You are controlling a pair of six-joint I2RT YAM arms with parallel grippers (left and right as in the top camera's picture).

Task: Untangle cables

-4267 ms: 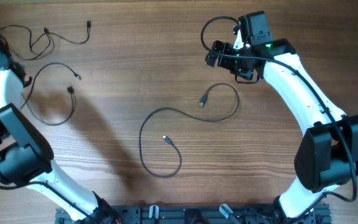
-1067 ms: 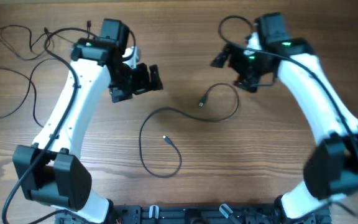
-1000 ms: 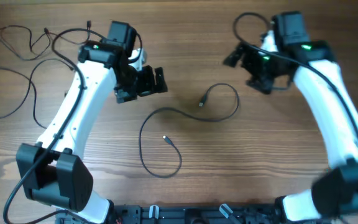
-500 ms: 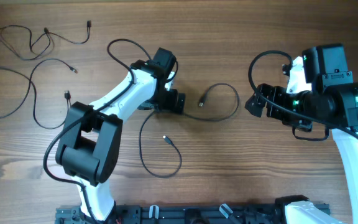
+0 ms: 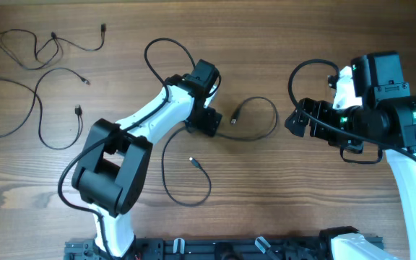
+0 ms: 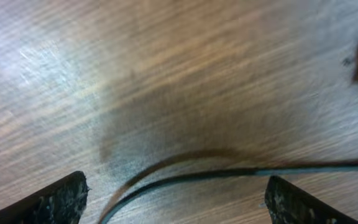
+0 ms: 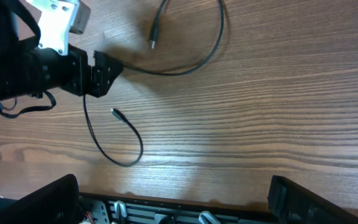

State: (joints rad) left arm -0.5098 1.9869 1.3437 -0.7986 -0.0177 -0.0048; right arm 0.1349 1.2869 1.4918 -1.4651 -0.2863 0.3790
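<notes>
Overhead shows me my left arm point(image 5: 157, 115) stretched long and low over the table point(image 5: 302, 43). Its left gripper point(image 5: 209, 121) sits down at the middle cord point(image 5: 164, 162). My right arm point(image 5: 410, 166) is bent and raised, and its right gripper point(image 5: 298, 123) hangs just beyond that cord's loop. I count two arms, two grippers, one cord at the fingers, and at least two more cords point(image 5: 39, 123) to the left of the left arm. On the left wrist feed the fingers point(image 6: 58, 199) stand spread, with the cord lying on the wood between them, not pinched. The right fingers point(image 7: 42, 199) are spread too, with nothing between them.
</notes>
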